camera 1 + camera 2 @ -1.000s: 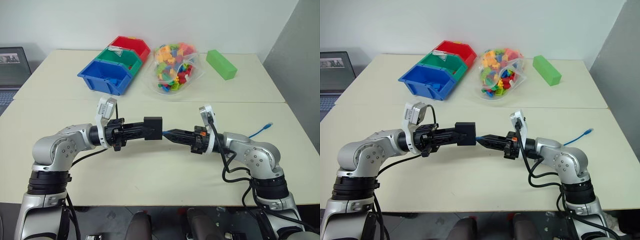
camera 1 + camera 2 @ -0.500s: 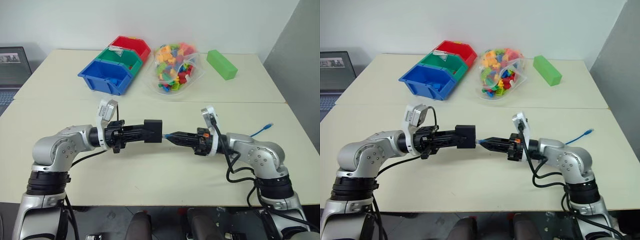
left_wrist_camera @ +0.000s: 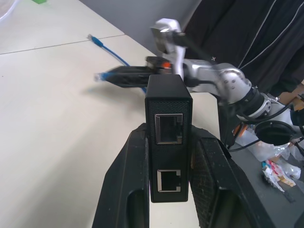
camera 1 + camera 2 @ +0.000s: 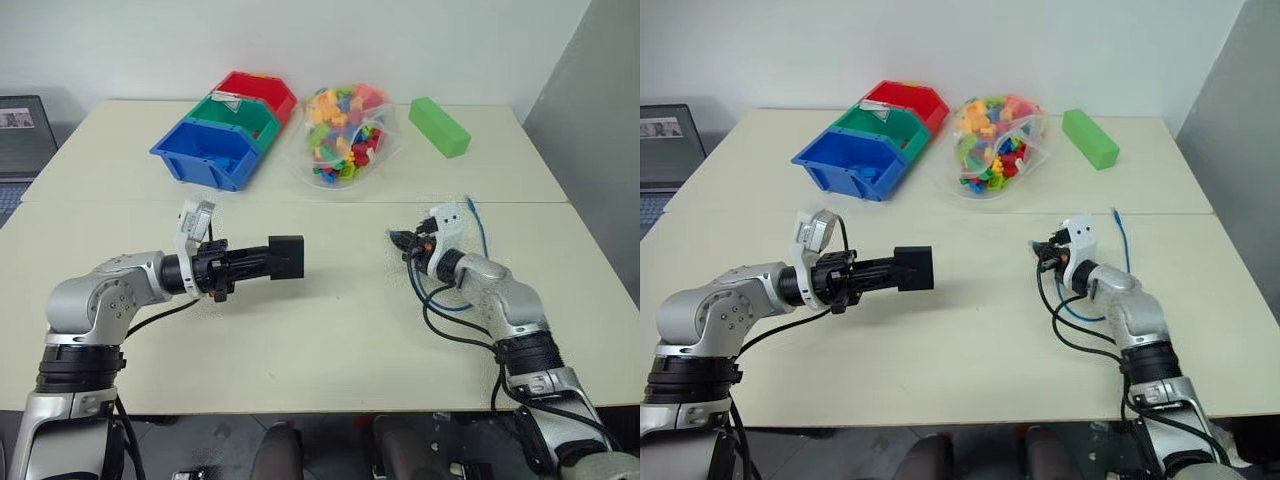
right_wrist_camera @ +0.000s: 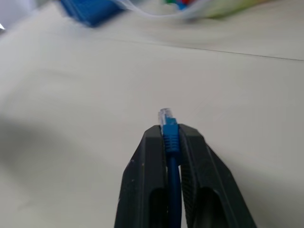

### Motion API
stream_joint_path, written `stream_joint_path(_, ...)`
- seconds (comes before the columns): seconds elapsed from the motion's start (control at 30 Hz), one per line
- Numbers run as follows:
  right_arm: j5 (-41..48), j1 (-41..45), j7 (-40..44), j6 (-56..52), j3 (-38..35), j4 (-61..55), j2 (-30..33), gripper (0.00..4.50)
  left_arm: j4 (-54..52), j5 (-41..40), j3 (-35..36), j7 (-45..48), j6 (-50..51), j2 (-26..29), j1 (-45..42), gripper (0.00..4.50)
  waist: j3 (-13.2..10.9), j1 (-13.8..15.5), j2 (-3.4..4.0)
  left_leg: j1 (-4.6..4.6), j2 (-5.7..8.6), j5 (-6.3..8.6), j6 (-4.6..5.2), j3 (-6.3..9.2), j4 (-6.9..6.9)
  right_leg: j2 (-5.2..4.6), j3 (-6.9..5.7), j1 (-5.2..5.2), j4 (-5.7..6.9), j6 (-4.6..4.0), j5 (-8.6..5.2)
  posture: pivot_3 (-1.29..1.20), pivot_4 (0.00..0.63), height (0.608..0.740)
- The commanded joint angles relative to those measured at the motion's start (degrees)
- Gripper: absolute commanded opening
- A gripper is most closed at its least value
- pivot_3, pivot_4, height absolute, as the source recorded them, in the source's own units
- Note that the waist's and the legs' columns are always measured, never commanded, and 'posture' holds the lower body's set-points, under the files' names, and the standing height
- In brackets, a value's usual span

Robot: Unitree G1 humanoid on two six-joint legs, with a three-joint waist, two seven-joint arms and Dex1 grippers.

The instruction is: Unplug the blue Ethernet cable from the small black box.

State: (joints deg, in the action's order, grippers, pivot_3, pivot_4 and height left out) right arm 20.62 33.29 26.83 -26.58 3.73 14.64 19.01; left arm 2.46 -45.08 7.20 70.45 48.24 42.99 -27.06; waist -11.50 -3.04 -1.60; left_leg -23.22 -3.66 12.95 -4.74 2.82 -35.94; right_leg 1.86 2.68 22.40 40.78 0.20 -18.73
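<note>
The limp, light blue Ethernet cable (image 5: 169, 135) is pinched behind its brittle clear plug in the right claw (image 5: 169, 137), free over the counter (image 4: 330, 330) and well apart from the small rigid black box (image 3: 168, 137) clamped in the left claw (image 3: 167, 161).

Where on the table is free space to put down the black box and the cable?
The near table is bare between the small black box and the blue Ethernet cable, and in front of both. It is crowded farther back: storage bins, bag of bricks, green block.
</note>
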Motion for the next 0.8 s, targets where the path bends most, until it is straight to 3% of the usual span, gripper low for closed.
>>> stream_joint_path(0.03,-5.4,3.4,-0.9,8.1,0.6,6.0,-1.1,0.93,-2.2,-0.2,2.0,-1.5,-1.3,0.0,0.2,0.78,0.0,0.1,0.00,-0.08,-0.01,0.00,0.00,0.04,-0.01,-0.01,-0.01,0.01,-0.03,-0.09,0.05,0.00,0.150,0.740)
stream_joint_path(0.23,-4.8,1.7,3.8,6.8,-1.4,0.2,1.5,2.44,-2.9,1.7,2.4,-5.3,-3.8,-0.6,1.4,0.78,0.0,0.2,0.01,-0.13,0.00,0.00,-0.01,0.03,-0.02,-0.04,-0.01,0.06,-0.04,-0.12,0.07,0.00,0.150,0.740)
stream_joint_path(0.4,-2.3,-1.5,11.7,3.1,0.8,-13.3,5.6,3.68,-1.6,8.4,2.5,-15.1,-11.7,-4.8,0.2,0.78,0.0,0.8,0.01,-0.13,0.00,0.00,-0.01,0.08,-0.06,-0.05,-0.01,0.04,-0.01,-0.07,0.04,0.00,0.150,0.740)
stream_joint_path(0.47,-1.4,-2.4,14.0,1.1,2.0,-18.4,6.8,3.68,0.4,12.7,2.3,-19.6,-17.0,-7.1,-0.7,0.78,0.0,1.0,0.01,-0.12,0.00,0.00,-0.01,0.10,-0.07,-0.04,0.00,0.03,0.02,-0.07,0.04,0.00,0.150,0.740)
stream_joint_path(0.63,-5.2,-0.2,13.9,-4.2,8.2,-26.7,7.6,3.68,14.4,27.0,3.6,-36.4,-41.3,-14.4,-2.7,0.78,0.0,1.0,-0.01,-0.03,-0.01,0.00,-0.01,0.10,-0.12,-0.03,-0.01,-0.02,0.06,-0.07,0.04,0.00,0.150,0.740)
stream_joint_path(0.8,-1.9,3.1,15.3,-11.4,10.0,-30.7,5.4,3.68,23.4,32.3,3.3,-41.8,-53.9,-17.9,-1.1,0.78,0.0,1.3,-0.01,-0.04,0.01,0.00,-0.01,0.06,-0.11,-0.06,-0.05,-0.03,0.05,-0.26,0.16,0.00,0.150,0.740)
